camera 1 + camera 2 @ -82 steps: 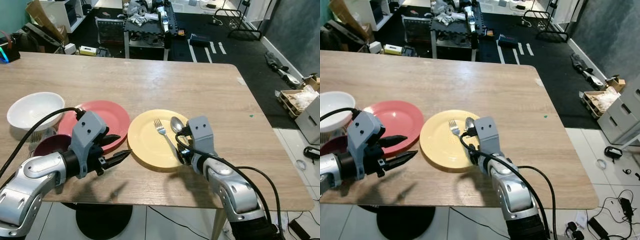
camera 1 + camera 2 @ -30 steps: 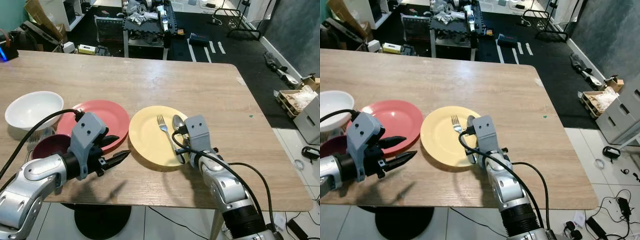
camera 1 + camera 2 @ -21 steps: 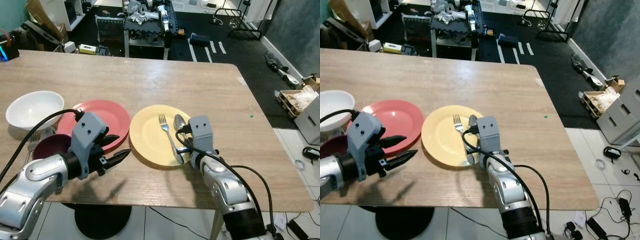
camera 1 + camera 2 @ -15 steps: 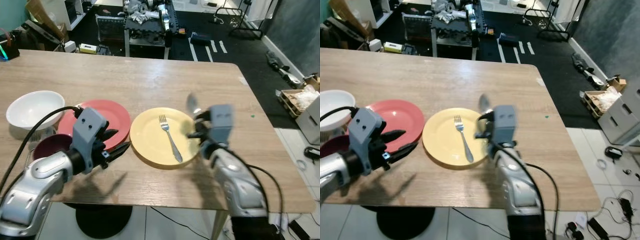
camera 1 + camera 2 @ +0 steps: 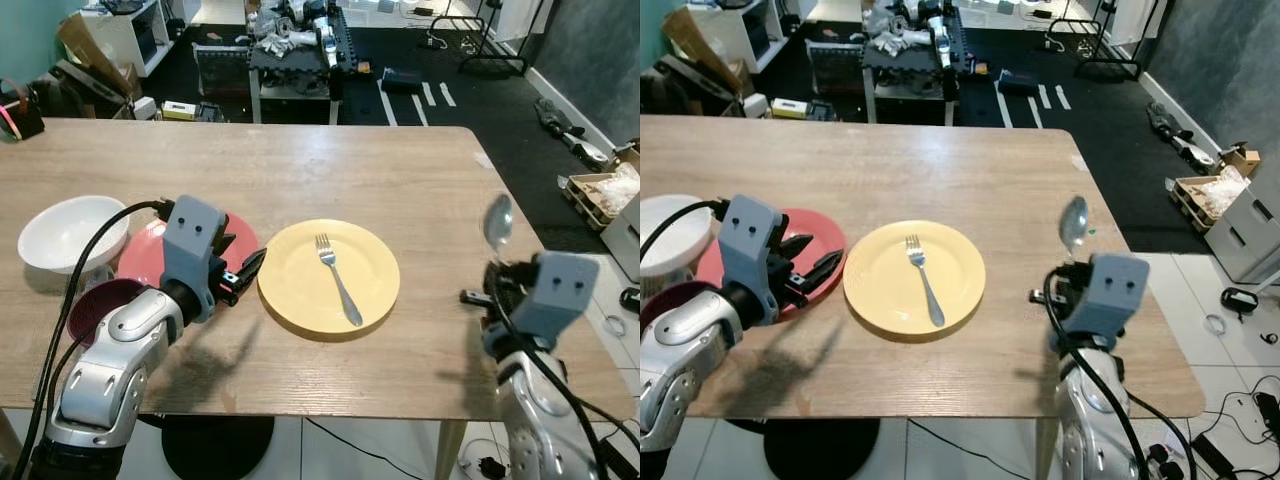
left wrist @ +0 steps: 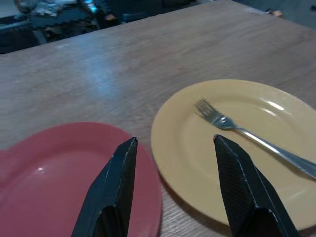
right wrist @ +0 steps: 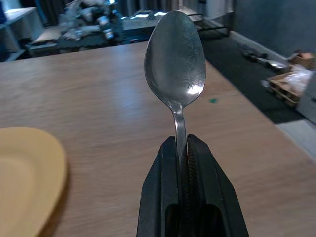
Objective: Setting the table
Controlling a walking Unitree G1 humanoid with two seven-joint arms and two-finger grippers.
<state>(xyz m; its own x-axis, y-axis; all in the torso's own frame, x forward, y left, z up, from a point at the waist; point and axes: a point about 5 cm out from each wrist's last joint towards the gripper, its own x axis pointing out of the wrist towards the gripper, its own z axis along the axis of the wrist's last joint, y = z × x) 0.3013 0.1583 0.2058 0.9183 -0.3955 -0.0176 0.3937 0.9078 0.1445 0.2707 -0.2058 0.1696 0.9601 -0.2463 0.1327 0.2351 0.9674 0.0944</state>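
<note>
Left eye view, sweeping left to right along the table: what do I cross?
White bowl → red plate → left gripper → yellow plate with the fork on it → spoon held upright in the right gripper.

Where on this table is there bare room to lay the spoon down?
Bare wood lies between the yellow plate and the table's right edge, under the right tool holding the spoon. The far half is bare too. The left side is crowded: red plate, white bowl.
</note>
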